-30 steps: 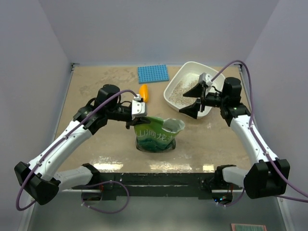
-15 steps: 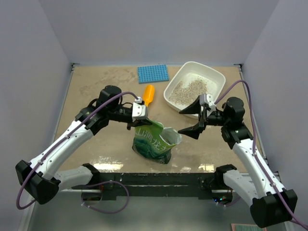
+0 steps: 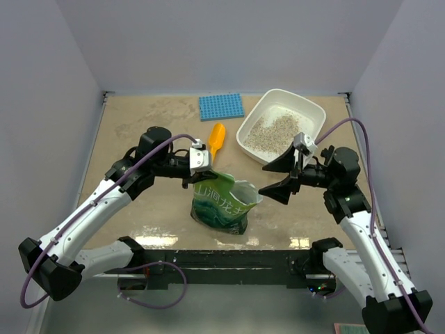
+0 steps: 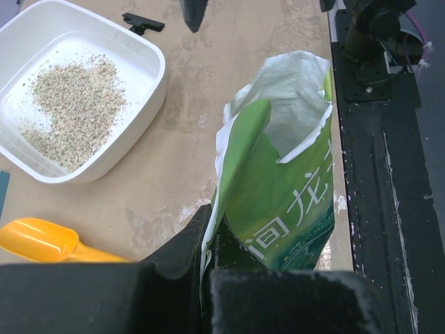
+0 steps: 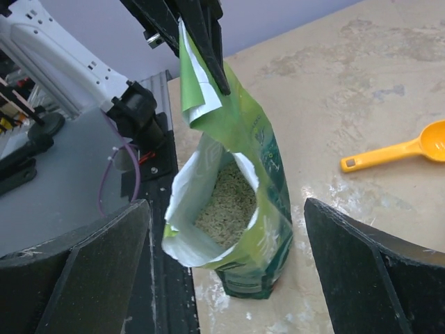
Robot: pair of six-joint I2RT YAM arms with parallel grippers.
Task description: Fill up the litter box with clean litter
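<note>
Some clean litter [image 3: 272, 132] lies in the litter box [image 3: 321, 115], but more sits in the green bag [image 3: 222, 209] near it, pinched by the left gripper [image 3: 195, 181]; the right gripper [image 3: 275, 177] gapes empty.

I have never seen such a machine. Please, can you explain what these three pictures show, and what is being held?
You see two robot arms bolted at the near edge of a table. One picture looks down from above. The other two come from a small camera on each wrist. On the table lie a white litter box with some litter in it, an orange scoop and a blue studded mat. The left hand is shut on the top edge of an open green bag, which rests on the table with more litter inside. The right hand is open, holds nothing, and hangs beside the bag's mouth.
</note>
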